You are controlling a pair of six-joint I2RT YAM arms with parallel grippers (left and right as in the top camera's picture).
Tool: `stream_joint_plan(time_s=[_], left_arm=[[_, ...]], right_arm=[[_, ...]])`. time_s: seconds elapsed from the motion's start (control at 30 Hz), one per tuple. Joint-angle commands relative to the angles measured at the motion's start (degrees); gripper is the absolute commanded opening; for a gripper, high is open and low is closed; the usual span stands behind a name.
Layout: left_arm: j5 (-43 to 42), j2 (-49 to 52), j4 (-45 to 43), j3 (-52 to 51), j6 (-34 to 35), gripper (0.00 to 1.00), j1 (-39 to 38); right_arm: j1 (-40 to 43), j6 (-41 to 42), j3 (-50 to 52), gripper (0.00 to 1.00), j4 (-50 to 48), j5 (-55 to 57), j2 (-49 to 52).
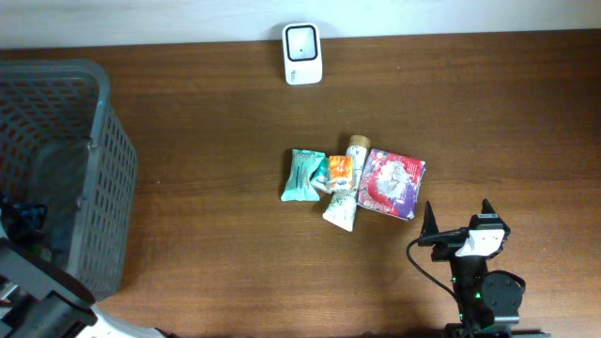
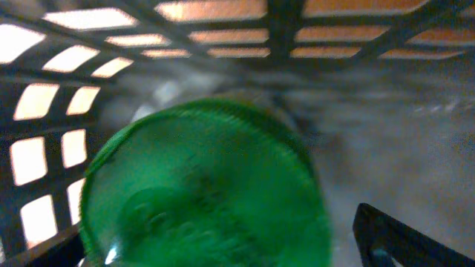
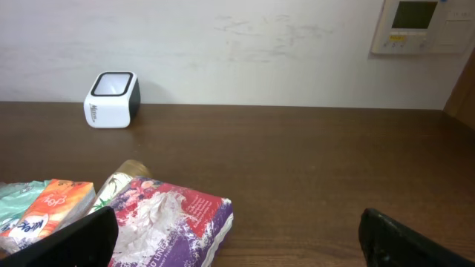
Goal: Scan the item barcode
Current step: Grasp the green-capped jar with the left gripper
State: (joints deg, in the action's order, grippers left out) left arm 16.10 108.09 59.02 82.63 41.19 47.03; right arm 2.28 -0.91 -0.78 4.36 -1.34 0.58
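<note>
Packets (image 1: 352,178) lie before the level, open right gripper (image 1: 457,207); left gripper (image 2: 226,248), open, hangs inside the basket (image 1: 111,178).

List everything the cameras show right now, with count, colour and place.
barcode scanner: one, white, far table edge, centre
basket: one, grey mesh, table's left side
round lid: one, green, inside the basket; what it belongs to is unclear
teal packet: one, teal, left end of the mid-table cluster
orange packet: one, orange, beside the teal packet
tube: one, white with tan cap, between the orange and red packets
red packet: one, red and purple, right end of the cluster
wall panel: one, white, on the wall behind
table: one, dark brown
left pincer: one, black, open, in the basket at the lid
right pincer: one, black, open, near the red packet, not touching it
</note>
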Motion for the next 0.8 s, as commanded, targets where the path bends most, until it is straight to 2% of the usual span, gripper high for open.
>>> stream_joint_plan(time_s=[0.0,0.17,0.2,0.23,0.27,0.3,0.43,0.47,0.53,0.57,0.77], left_arm=[[0.72,0.70,-2.54,-0.15,-2.45,0.97,0.87],[3.43,0.70,-4.57,-0.15,-2.47,0.99,0.87],[3.48,0.70,-4.55,-0.15,-2.47,0.94,0.87],[3.54,0.70,-4.48,-0.15,-2.47,0.84,0.87],[3.82,0.70,-4.37,-0.15,-2.47,0.84,0.87],[4.81,0.70,-4.28,-0.15,-2.45,0.75,0.87],[6.01,0.68,-3.48,-0.13,-2.45,0.66,0.87],[5.99,0.66,-2.97,-0.13,-2.47,0.58,0.87],[5.79,0.63,-2.36,0.00,-2.45,0.51,0.87],[5.75,0.48,-1.99,0.04,-2.45,0.44,0.87],[1.84,-3.89,-1.51,0.44,-2.43,0.47,0.87]], right_arm=[[0.37,-0.15,0.46,0.99,0.15,0.11,-0.37],[0.37,-0.15,0.46,0.98,0.15,0.09,-0.37],[0.37,-0.15,0.46,0.99,0.15,0.11,-0.37],[0.37,-0.15,0.46,0.99,0.15,0.11,-0.37],[0.37,-0.15,0.46,0.99,0.15,0.11,-0.37],[0.37,-0.15,0.46,0.98,0.15,0.09,-0.37],[0.37,-0.15,0.46,0.99,0.15,0.11,-0.37],[0.37,-0.15,0.46,0.99,0.15,0.09,-0.37],[0.37,-0.15,0.46,0.99,0.15,0.11,-0.37],[0.37,-0.15,0.46,0.98,0.15,0.11,-0.37],[0.37,-0.15,0.46,0.99,0.15,0.09,-0.37]])
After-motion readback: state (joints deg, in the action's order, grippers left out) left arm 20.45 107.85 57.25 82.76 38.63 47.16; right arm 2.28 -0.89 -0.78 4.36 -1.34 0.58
